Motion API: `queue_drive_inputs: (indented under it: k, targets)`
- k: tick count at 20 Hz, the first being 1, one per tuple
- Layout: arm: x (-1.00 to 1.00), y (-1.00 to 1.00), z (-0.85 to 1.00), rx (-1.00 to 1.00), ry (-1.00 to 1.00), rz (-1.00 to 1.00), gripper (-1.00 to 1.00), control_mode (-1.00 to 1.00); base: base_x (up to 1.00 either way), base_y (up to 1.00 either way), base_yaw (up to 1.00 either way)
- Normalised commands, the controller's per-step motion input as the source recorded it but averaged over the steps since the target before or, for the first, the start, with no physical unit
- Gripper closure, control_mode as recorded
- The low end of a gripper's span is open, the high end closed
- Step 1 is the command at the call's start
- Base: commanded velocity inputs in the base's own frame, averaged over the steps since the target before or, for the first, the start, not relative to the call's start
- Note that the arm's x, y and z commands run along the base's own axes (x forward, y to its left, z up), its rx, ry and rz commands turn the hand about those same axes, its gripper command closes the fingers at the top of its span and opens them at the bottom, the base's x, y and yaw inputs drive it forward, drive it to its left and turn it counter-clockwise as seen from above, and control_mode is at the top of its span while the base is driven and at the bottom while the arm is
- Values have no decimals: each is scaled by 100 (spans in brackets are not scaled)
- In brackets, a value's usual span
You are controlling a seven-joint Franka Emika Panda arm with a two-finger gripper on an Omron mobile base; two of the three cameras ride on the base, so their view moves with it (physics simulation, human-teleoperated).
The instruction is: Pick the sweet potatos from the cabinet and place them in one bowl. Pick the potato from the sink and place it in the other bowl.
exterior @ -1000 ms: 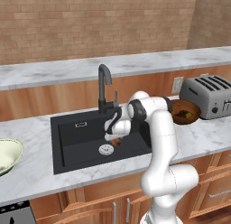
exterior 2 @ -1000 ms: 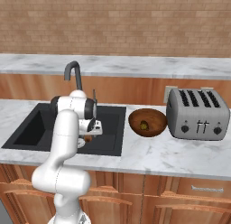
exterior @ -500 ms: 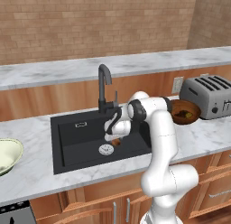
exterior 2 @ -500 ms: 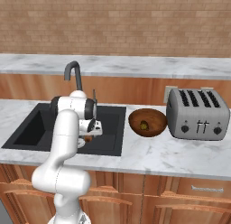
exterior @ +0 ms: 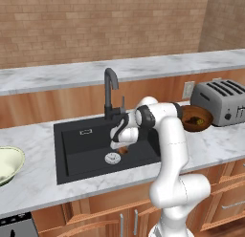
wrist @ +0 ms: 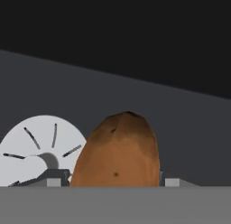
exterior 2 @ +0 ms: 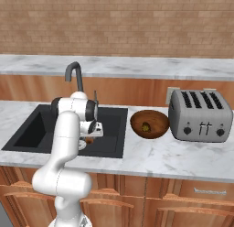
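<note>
Gripper [exterior: 122,148] low in the black sink [exterior: 76,155], fingers flanking the potato [wrist: 117,151] (drain [wrist: 38,151] at its 9 o'clock), grip unconfirmed; seat both pads square on its flanks before lifting.

The orange-brown potato [wrist: 116,151] fills the lower middle of the hand view, standing on the dark floor of the sink [wrist: 180,123]. The round silver drain [wrist: 38,151] lies just beside it on the left, partly hidden behind it. A small grey fingertip [wrist: 171,182] shows at each side of the potato's base.
</note>
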Motion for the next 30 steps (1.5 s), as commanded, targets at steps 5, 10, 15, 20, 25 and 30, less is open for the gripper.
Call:
queue_drive_inputs:
  k: [5,10,15,20,25,30]
  targets:
    - [0,0,0,0,0,0,100,-100,0,0,0]
    - [0,-39,13,4,0,0,100,-100,0,0,0]
    - [-26,-51,64,8,-4,0,100,-100,0,0,0]
    - [-66,-23,50,7,-10,0,100,-100,0,0,0]
    - [-74,-21,67,6,-9,0,100,-100,0,0,0]
    - [-22,-4,83,3,-12,0,100,-100,0,0,0]
